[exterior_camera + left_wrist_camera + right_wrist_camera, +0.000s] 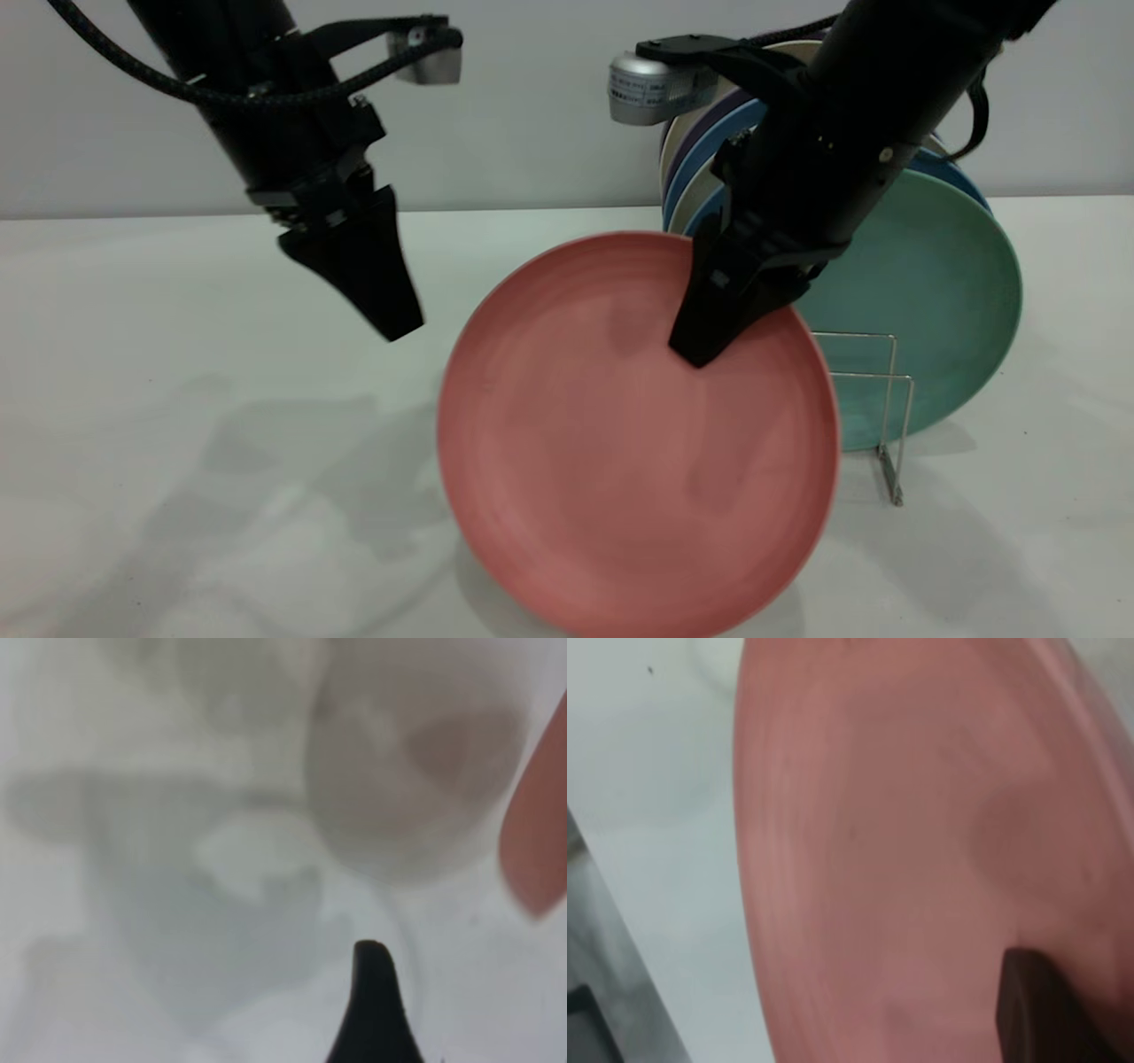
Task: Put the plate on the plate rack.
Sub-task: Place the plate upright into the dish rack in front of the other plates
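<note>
Here the left hand [390, 323] hangs above the pale matte desk [177, 425], its black tapered fingers pressed together on nothing, well apart from the plate [620, 443]. The plate is round, salmon-pink and matte, with faint concentric rings and a low raised rim. It is tilted on edge, its face toward the exterior camera, and whether its lower edge touches the desk cannot be told. It sits just left of and in front of the rack [873, 399]. The right hand [700, 341] is clamped on the plate's upper right rim, one black finger lying across the pink face. The rack is thin silver wire bent into upright rectangular loops. A teal plate [939, 292] stands in it, with blue and cream plates [700, 151] upright behind.
</note>
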Tool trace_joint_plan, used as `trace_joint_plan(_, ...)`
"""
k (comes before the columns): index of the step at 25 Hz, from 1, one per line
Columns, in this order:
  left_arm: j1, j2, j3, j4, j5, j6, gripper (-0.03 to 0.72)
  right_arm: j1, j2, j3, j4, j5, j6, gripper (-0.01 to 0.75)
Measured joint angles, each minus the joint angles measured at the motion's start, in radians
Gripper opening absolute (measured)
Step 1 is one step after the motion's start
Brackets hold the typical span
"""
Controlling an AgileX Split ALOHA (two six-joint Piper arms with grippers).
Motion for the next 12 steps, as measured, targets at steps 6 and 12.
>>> trace_joint_plan(6,0.000,0.000,0.000,0.091,0.024,-0.060,0.581,0.000,-0.024,-0.071,-0.138,0.062,0.090,0.102)
trace_joint_plan(12,0.003,0.000,0.000,0.096,0.016,-0.065,0.582,0.000,-0.110,-0.076,-0.266,0.086,0.154,0.101)
